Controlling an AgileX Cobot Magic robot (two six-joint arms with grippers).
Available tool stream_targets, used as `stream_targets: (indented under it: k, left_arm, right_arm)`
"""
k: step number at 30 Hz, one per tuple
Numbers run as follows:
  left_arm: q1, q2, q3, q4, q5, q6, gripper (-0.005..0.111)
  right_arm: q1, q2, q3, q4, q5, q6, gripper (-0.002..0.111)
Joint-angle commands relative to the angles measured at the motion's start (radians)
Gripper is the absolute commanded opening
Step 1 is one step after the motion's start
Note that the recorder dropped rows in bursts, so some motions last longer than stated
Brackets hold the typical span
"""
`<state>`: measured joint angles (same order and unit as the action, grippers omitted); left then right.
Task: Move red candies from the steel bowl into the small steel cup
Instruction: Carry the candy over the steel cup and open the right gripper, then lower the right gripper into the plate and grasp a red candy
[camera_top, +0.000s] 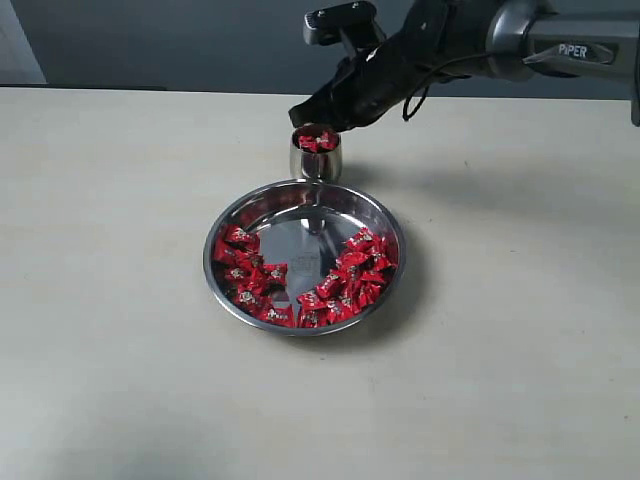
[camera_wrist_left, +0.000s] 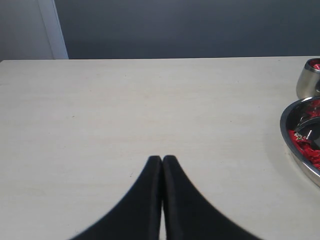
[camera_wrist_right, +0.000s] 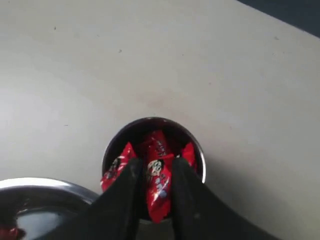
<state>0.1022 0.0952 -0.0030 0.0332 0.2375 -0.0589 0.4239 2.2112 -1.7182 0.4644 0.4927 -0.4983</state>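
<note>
Right jaws had a candy (camera_wrist_right: 157, 185) between them and the cup (camera_wrist_right: 150, 125) directly below, grip unclear, likely needing to widen fully before lifting; left jaws sat clenched, empty.

Red candies (camera_top: 255, 275) lay in two clusters inside the wide steel bowl (camera_top: 290, 220); the small steel cup (camera_top: 318, 162) beside its rim held more.

Red candies (camera_top: 345, 280) with pale printed marks; mirror-bright silver bowl (camera_top: 290, 225) and silver cup (camera_top: 318, 165); plain cream table (camera_top: 120, 200); dark grey-blue wall (camera_top: 150, 40).
</note>
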Motion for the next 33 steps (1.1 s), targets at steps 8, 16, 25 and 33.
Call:
stream_targets:
  k: [8,16,25,33]
  left_arm:
    - [-0.005,-0.007,0.003,0.005,-0.004,-0.002,0.0]
    - [-0.005,-0.007,0.003,0.005,-0.004,-0.002,0.0]
    - [-0.005,-0.007,0.003,0.005,-0.004,-0.002,0.0]
    - [-0.005,-0.007,0.003,0.007,-0.004,-0.002,0.0]
  right_arm:
    - [0.005,-0.021,-0.003,0.263,0.443,-0.28,0.039]
    - [0.063,-0.017,-0.003,0.148,0.535,-0.291,0.045]
    - [0.104,0.069,-0.003,0.129,0.544,-0.286,0.045]
    - [0.106,0.108,-0.003,0.124,0.522,-0.283,0.045]
